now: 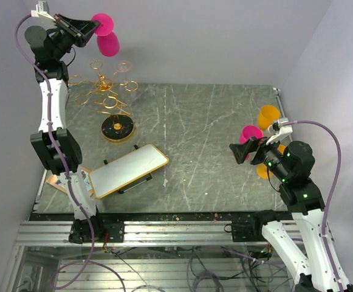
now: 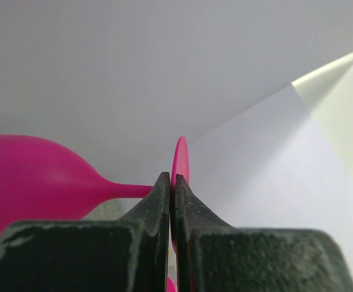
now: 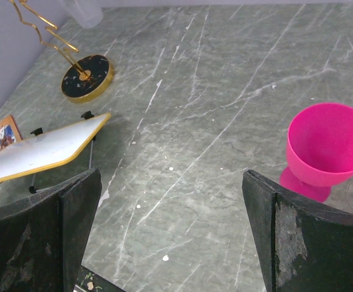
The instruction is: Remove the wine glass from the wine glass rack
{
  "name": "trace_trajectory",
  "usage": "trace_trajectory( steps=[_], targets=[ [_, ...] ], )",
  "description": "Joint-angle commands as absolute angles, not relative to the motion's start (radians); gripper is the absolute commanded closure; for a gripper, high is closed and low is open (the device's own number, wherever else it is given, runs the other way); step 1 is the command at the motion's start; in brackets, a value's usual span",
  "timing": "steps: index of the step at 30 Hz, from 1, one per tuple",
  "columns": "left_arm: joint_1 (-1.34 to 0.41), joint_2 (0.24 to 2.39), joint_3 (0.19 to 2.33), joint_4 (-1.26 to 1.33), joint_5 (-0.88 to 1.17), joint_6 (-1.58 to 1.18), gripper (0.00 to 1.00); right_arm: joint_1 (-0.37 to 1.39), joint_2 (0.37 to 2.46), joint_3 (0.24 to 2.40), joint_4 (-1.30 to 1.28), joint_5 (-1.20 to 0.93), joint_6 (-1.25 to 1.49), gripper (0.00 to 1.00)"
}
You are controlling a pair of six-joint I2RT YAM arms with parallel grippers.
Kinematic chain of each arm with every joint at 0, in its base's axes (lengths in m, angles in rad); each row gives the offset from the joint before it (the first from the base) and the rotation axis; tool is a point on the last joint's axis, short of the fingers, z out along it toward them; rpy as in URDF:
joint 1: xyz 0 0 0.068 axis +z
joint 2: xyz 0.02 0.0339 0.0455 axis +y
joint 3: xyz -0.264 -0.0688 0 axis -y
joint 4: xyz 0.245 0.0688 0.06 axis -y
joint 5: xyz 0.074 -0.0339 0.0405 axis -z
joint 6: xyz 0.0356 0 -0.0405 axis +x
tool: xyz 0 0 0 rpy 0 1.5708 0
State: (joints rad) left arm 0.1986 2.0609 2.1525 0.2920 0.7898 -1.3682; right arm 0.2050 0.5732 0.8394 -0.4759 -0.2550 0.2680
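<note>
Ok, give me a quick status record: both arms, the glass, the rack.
left gripper: shut on the stem of the pink wine glass
wine glass: held sideways in the air, clear of the wine glass rack
wine glass rack: upright on the table, far left
right gripper: open, empty, over the table
second pink glass: standing on the table by the right gripper

Two pink wine glasses, two orange cups (both far right), one wine glass rack, one whiteboard.

No legible text, labels, brands, numbers or signs on anything in any view.
</note>
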Motion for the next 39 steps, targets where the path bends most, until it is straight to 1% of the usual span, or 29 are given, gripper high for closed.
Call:
trace_trajectory(
  steps=[1,6,10,13,15,18,19,20,22,27,30,33,35,39],
  targets=[
    [0.206,1.957,2.136,0.536,0.821,-1.463,0.93,0.212,0.573,0.831,-0.450,-0.262,0.258,0.00],
    [0.200,1.847,1.970,0.894,0.849,-1.718,0.93,0.212,0.598,0.842,-0.457,-0.279,0.268,0.00],
    [0.176,1.718,1.803,1.116,0.861,-1.845,0.93,0.210,0.674,0.880,-0.461,-0.343,0.308,0.00],
    [0.124,1.615,1.644,1.224,0.850,-1.893,0.93,0.212,0.745,0.918,-0.440,-0.437,0.373,0.00],
    [0.052,1.552,1.551,1.252,0.844,-1.885,0.93,0.211,0.783,0.928,-0.384,-0.515,0.439,0.00],
    [-0.094,1.478,1.460,1.235,0.859,-1.821,0.93,0.212,0.815,0.908,-0.231,-0.666,0.562,0.00],
    [-0.155,1.456,1.415,1.234,0.857,-1.796,0.93,0.212,0.822,0.896,-0.138,-0.702,0.604,0.00],
    [-0.179,1.434,1.392,1.244,0.852,-1.789,0.93,0.212,0.827,0.882,-0.094,-0.737,0.651,0.00],
    [-0.249,1.385,1.300,1.254,0.819,-1.768,0.93,0.212,0.837,0.859,0.076,-0.793,0.739,0.00],
    [-0.340,1.286,1.148,1.281,0.790,-1.758,0.93,0.213,0.857,0.828,0.411,-0.874,0.980,0.00],
    [-0.387,1.270,1.058,1.374,0.747,-1.816,0.93,0.213,0.860,0.800,0.614,-0.894,1.104,0.00],
    [-0.429,1.273,1.012,1.479,0.715,-1.862,0.93,0.215,0.863,0.762,0.831,-0.906,1.210,0.01],
    [-0.468,1.278,0.987,1.523,0.695,-1.870,0.93,0.218,0.863,0.757,0.874,-0.892,1.237,0.00],
    [-0.538,1.289,0.955,1.596,0.665,-1.870,0.93,0.219,0.866,0.767,0.869,-0.888,1.260,0.00]
  ],
)
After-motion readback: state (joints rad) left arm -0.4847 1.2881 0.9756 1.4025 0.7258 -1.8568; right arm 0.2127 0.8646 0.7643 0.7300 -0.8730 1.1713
